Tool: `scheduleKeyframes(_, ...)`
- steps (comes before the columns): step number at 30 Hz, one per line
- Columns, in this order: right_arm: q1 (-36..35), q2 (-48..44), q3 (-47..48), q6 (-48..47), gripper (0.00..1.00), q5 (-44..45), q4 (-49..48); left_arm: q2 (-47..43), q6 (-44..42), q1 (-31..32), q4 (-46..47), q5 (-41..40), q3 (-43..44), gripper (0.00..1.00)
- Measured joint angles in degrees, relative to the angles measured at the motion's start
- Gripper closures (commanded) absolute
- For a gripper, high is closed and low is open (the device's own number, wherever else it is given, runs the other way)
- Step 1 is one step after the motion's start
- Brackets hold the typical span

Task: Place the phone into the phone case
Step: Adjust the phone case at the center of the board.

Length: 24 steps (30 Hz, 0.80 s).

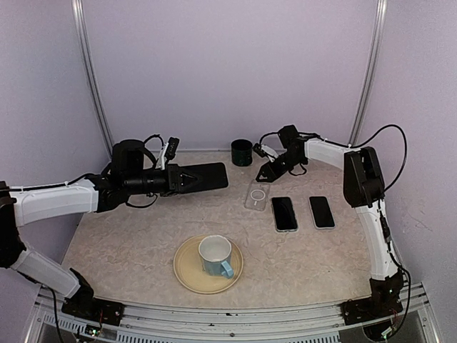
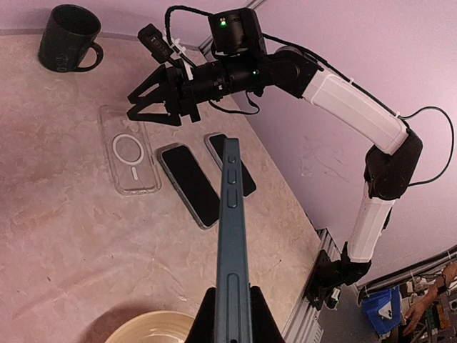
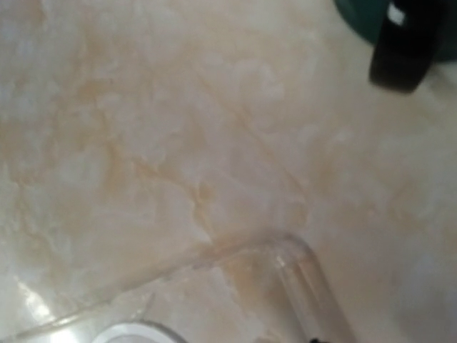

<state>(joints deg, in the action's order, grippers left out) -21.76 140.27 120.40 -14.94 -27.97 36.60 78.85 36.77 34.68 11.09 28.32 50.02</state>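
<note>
My left end effector [image 1: 178, 179] grips the dark blue phone [image 1: 205, 176], held aloft at 9 o'clock of the clear phone case [image 1: 257, 194]. My right end effector [image 1: 270, 171] hangs half open over the case's far end. Bare table [image 1: 128, 236] lies between phone and case. Two spare phones [image 1: 284, 213] lie at 3 o'clock of the case, and a dark mug [image 1: 242, 152] stands at 12.

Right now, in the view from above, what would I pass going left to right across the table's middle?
The held phone → clear phone case → first flat phone → second flat phone.
</note>
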Motion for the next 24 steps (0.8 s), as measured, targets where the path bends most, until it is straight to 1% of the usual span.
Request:
scheduleKeyframes(20, 0.1, 1.8, 0.0, -0.1, 0.54, 3.8, -1.9, -0.6, 2.4, 0.0, 2.0, 1.2, -2.3, 1.0)
scheduleKeyframes(24, 0.3, 2.8, 0.0, 0.3, 0.58, 4.0, -2.4, -0.6, 3.0, 0.0, 2.6, 1.7, -2.4, 1.0)
